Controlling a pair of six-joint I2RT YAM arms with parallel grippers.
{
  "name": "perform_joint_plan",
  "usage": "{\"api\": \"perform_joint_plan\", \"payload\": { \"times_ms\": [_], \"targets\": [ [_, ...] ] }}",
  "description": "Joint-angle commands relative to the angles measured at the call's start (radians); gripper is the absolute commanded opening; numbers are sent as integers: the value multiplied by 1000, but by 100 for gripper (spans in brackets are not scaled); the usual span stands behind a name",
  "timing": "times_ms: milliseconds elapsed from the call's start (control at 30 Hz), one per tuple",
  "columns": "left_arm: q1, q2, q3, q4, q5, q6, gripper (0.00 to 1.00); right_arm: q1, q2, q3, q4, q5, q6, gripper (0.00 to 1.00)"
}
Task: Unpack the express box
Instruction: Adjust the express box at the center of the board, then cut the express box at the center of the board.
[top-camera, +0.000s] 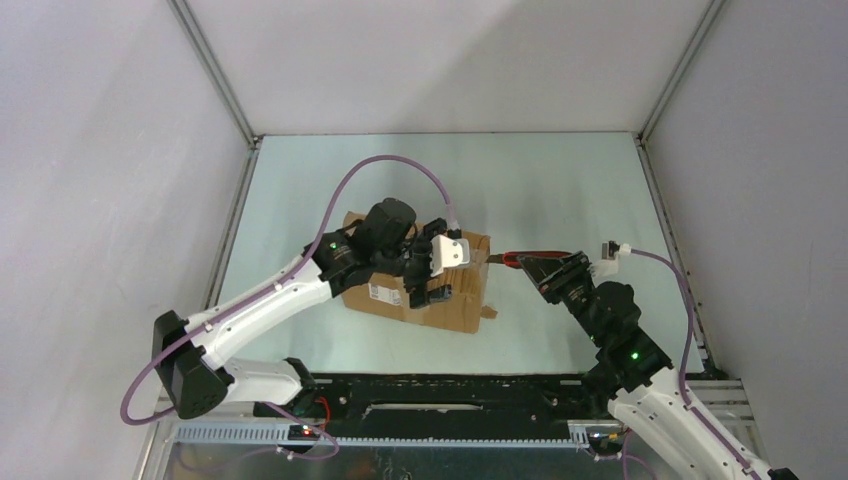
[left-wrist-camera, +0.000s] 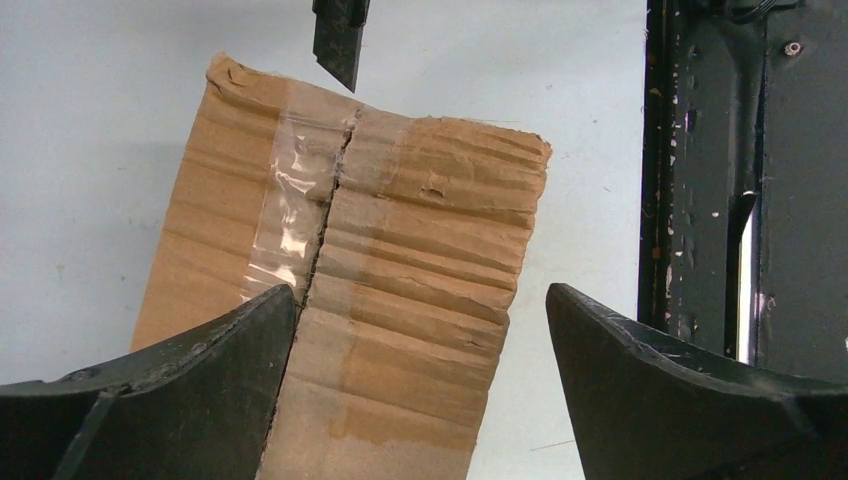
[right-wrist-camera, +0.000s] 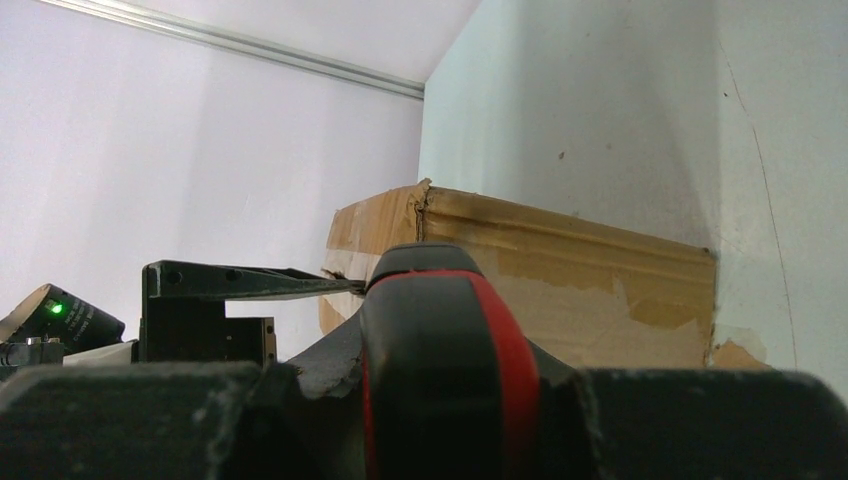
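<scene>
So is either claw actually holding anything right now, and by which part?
The right claw grips the utility knife by its red-and-black handle. The left claw is open over the express box, holding nothing.

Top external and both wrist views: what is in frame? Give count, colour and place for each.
brown corrugated cardboard box: one, brown with a white label on its side, mid-table, flaps closed.
clear tape strip: one, transparent, on the box's top seam.
red-handled utility knife: one, red and black, right of the box, blade towards it.
pale green table: one, under everything.
black base rail: one, near edge.
purple cables: two, one per arm.
left end effector: one, black, open above the box.
right end effector: one, black, gripping the knife.
</scene>
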Motion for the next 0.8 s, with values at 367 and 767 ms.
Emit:
{"api": "perform_joint_plan", "payload": {
  "times_ms": [367, 767],
  "targets": [
    [-53, -3, 29, -3, -51, -46, 88, -2, 12, 7, 77, -15, -2, 0],
    [-69, -14, 33, 8, -85, -80, 78, -6, 1, -14, 92, 44, 38, 0]
  ]
}}
